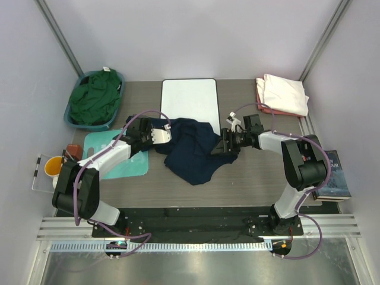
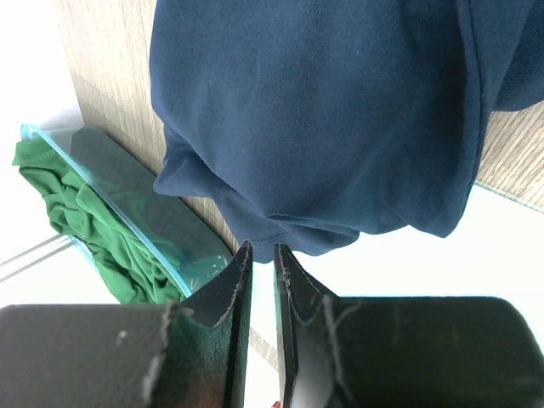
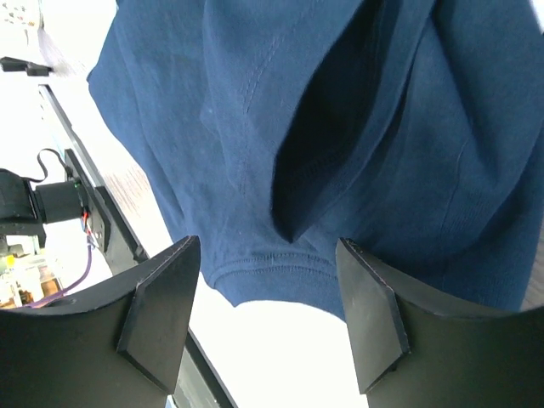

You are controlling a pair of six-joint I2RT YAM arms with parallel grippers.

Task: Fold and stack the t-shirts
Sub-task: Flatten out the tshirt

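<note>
The dark navy t-shirt (image 1: 190,151) lies crumpled at the table's middle, partly over the white board (image 1: 189,98). My left gripper (image 1: 165,134) is at its left edge. In the left wrist view the left gripper (image 2: 263,246) is almost closed, with the navy hem (image 2: 280,238) just beyond the tips. My right gripper (image 1: 224,144) is at the shirt's right edge. It stands wide open (image 3: 268,242), with the navy hem (image 3: 272,272) just beyond the tips. The dark green t-shirt (image 1: 95,98) fills a teal basket (image 1: 72,119). The cream-white t-shirt (image 1: 286,94) lies on the salmon-pink one (image 1: 261,102) at the back right.
A flat teal mat (image 1: 122,163) lies under my left arm. A yellow cup (image 1: 53,166) and a clear tray (image 1: 40,181) sit at the left edge. A dark book (image 1: 333,175) lies at the right edge. The basket with the green shirt (image 2: 68,204) shows left of my left fingers.
</note>
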